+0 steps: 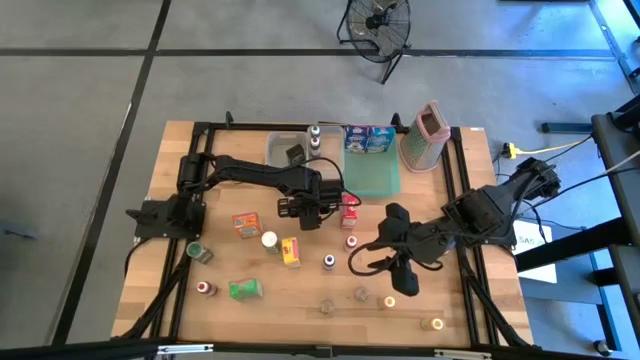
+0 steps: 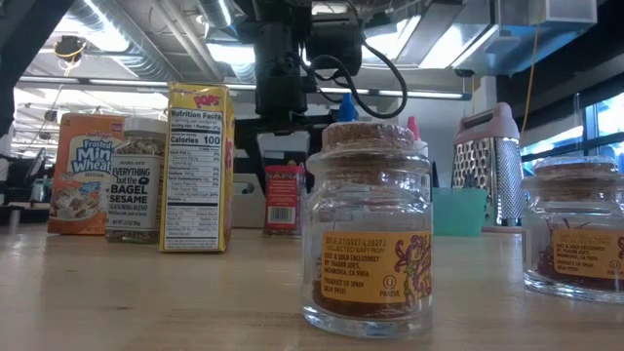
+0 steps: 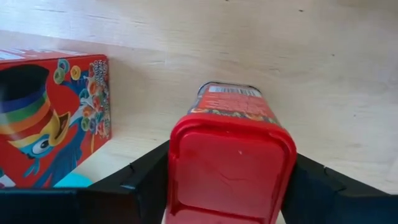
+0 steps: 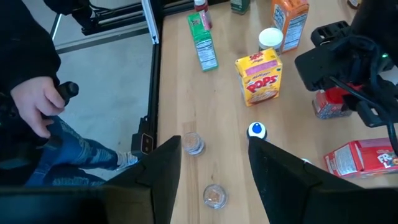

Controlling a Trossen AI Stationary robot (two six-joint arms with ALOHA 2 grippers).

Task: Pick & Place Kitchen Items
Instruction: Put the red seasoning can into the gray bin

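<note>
Red-lidded tin [image 3: 230,168] between left pincer [image 1: 306,207] fingers (base hidden), grip unclear

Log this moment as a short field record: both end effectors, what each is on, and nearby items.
left end effector: around the red-lidded container, fingers on either side, grip not settled
right end effector: open, empty, above the table
beside the container: red cereal box
other items: yellow cereal box, blue-capped bottle
tray: green tray, far side

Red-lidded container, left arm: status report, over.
Left gripper straddling red-lidded container, fingers at its sides. Right gripper open, idle. Red cereal box close beside it.
</note>
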